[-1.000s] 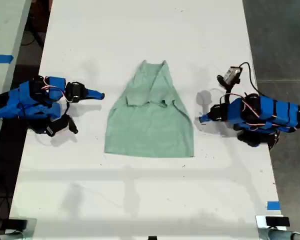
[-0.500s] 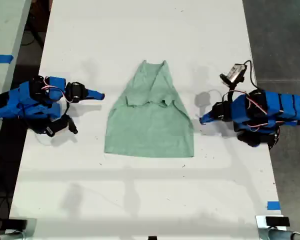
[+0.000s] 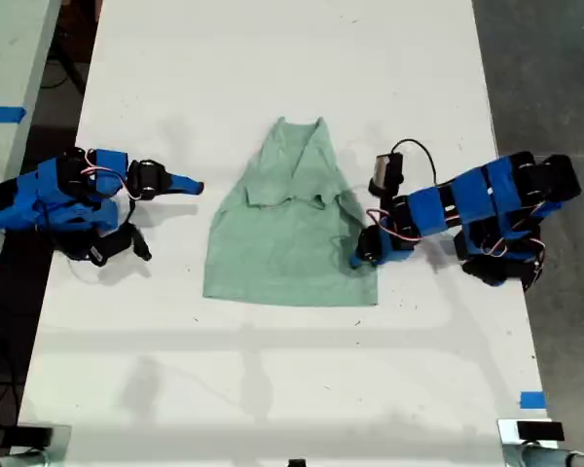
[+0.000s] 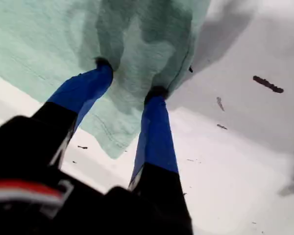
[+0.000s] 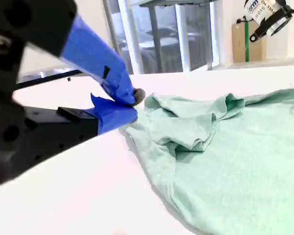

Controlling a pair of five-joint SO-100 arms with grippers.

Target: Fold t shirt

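The t shirt [image 3: 290, 243] is pale mint green and lies in the middle of the white table [image 3: 273, 58], its sleeves folded inward. My first gripper [image 3: 362, 255] reaches in from the exterior view's right and stands over the shirt's edge near the hem corner. It is open in the first wrist view [image 4: 130, 78], both blue fingertips [image 4: 104, 64] resting on the cloth [image 4: 49, 34]. My second gripper [image 3: 193, 183] is raised above the table at the exterior view's left, a short gap from the shirt. It is shut [image 5: 132, 105] on nothing, pointing at a rumpled sleeve fold [image 5: 196, 132].
A strip of blue tape [image 3: 531, 399] marks the table near the exterior view's lower right. A second table with blue tape [image 3: 2, 114] stands past the left edge. Dark floor [image 3: 545, 78] lies beyond the right edge. Small dark specks [image 4: 267, 83] dot the tabletop.
The first arm has swung from the exterior view's right toward the shirt, and its gripper now sits on the shirt's edge. The second arm and the shirt have not moved.
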